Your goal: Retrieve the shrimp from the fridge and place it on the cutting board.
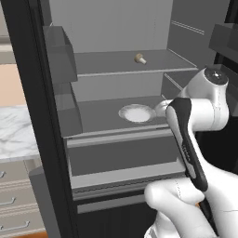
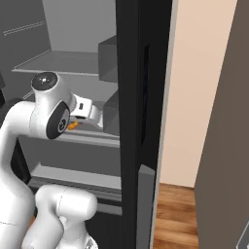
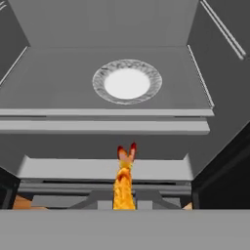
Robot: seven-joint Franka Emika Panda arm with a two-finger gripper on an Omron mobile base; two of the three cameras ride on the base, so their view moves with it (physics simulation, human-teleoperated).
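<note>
With its jaws pinching the tiny curved orange shrimp [image 3: 124,183], the two-finger gripper [image 3: 124,205] hangs just outside the tall black-framed, grey-shelved fridge [image 1: 116,69], so I'd draw it straight out, level, clear of the shelf edge and round white plate [image 3: 127,81].

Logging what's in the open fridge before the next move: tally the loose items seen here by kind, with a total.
Plate: 1, white, on the middle shelf
Mushroom-shaped piece: 1, beige, on the upper shelf
Shrimp: 1, orange, held out in front of the shelves
Total: 3
</note>
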